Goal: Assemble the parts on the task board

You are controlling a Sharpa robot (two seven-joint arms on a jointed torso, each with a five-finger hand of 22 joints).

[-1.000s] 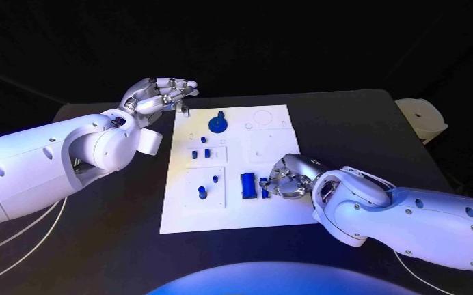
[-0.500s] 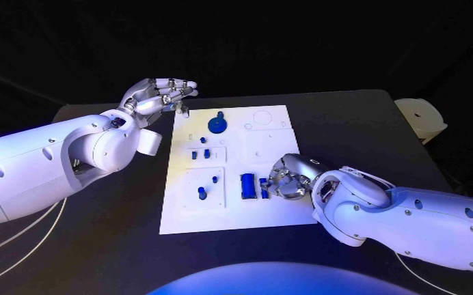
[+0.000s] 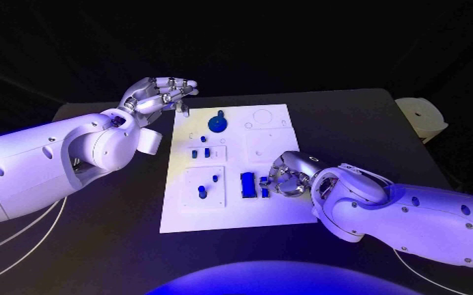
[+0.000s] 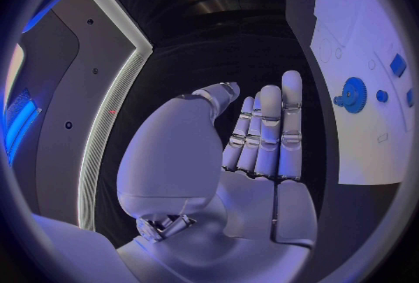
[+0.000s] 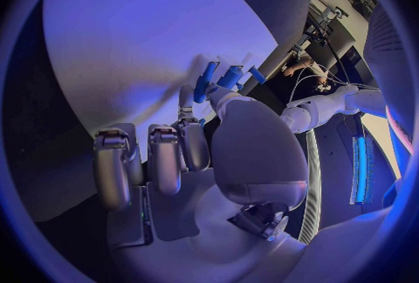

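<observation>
Task board point(image 3: 264, 141) bearing no readable writing, left hand point(image 3: 160, 94) empty with fingers apart, right hand point(image 3: 285, 176) pinching blue part point(image 3: 264, 187).

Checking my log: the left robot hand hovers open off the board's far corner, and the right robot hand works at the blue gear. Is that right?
Not quite. The right robot hand works at the small blue parts near the board's near edge, not the gear, which lies at the far end. The head view shows it. The left robot hand is as stated.

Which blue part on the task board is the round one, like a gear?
The blue gear at the task board's far end, nearest the left hand; the other blue parts are small blocks and pegs.
</observation>
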